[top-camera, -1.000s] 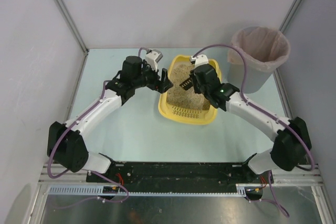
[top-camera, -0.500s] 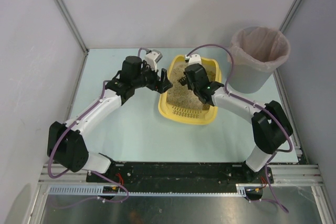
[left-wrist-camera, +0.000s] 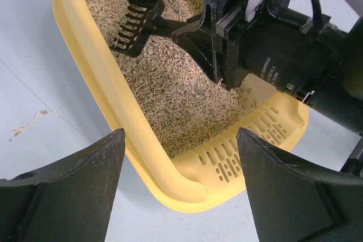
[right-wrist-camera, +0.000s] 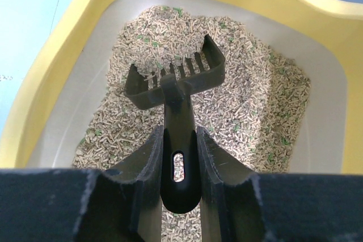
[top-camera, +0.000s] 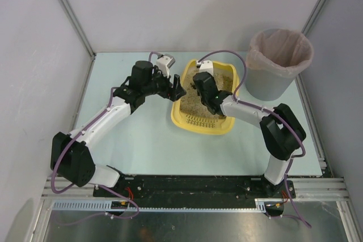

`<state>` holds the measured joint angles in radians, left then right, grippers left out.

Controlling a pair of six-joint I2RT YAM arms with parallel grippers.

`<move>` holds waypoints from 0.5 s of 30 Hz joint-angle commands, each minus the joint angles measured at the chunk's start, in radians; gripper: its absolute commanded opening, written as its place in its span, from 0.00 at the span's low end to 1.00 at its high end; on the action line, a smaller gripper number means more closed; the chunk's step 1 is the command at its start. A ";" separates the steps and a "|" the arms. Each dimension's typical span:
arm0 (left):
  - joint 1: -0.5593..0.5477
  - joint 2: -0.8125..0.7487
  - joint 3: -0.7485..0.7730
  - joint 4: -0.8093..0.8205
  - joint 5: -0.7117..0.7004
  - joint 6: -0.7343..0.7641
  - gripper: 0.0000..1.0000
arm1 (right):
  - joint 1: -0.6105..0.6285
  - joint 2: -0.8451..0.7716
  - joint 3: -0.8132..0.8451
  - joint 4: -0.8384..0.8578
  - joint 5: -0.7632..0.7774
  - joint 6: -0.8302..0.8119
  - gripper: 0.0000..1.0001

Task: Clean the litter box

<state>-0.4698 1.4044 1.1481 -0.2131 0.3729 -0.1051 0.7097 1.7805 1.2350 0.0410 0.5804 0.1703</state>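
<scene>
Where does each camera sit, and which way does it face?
Top external: above and behind the bases, looking down at the table; left arm, right arm, litter box, grey bin show.
Left wrist: beside the box's slotted end, looking across it; left gripper's open fingers frame the right gripper holding the scoop.
Right wrist: above the box, looking along the scoop; its fingers clamp the handle.
Shared: both wrist views show scoop and box.

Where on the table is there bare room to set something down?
Free: the table strip between litter box and near edge, plus the far-left corner. Crowded: left end effector, right end effector and scoop at the box; bin fills far-right corner.
</scene>
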 commanded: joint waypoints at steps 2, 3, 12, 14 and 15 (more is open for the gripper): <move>0.005 -0.039 0.006 0.009 0.006 0.010 0.83 | 0.011 0.062 0.024 0.043 0.122 0.046 0.00; 0.005 -0.038 0.006 0.008 0.009 0.010 0.83 | 0.016 0.068 0.024 0.056 0.137 0.052 0.00; 0.005 -0.041 0.004 0.008 0.009 0.015 0.83 | 0.027 0.102 -0.002 0.115 0.156 0.158 0.00; 0.005 -0.039 0.004 0.008 0.012 0.015 0.83 | 0.027 0.102 -0.023 0.131 0.168 0.170 0.00; 0.005 -0.041 0.004 0.008 0.011 0.015 0.83 | 0.027 0.097 -0.032 0.154 0.170 0.181 0.00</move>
<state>-0.4698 1.4040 1.1481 -0.2131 0.3733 -0.1047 0.7517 1.8420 1.2350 0.1257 0.7048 0.2768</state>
